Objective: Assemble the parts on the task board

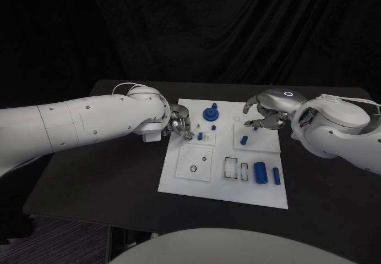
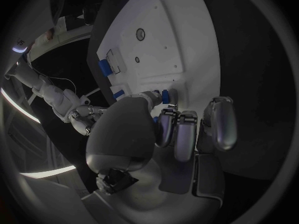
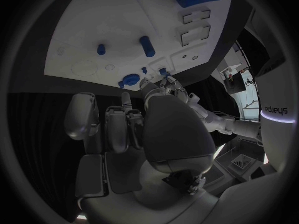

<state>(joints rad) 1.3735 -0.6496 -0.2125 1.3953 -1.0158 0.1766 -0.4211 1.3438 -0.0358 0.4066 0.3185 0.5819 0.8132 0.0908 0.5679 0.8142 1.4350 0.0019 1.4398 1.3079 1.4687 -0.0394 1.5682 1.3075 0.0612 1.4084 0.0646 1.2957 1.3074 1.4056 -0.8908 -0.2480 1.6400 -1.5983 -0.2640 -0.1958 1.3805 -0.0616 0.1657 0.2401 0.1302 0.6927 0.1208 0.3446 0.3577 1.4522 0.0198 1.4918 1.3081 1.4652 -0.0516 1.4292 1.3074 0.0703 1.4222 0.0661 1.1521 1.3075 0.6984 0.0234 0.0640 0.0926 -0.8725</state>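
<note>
- Left hand (image 1: 178, 124) at the task board (image 1: 184, 187) left edge, toward its far end; fingers curled near a small blue peg (image 1: 200, 135); whether it is held, cannot tell.
- Peg stands upright just inboard of the left fingertips; left hand is nearer.
- Right hand (image 1: 266, 116) over the far right corner, fingers apart, holding nothing.

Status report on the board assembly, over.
Left hand at task board's left edge, grip unclear. Right hand open above far right corner. Blue parts loose.
</note>
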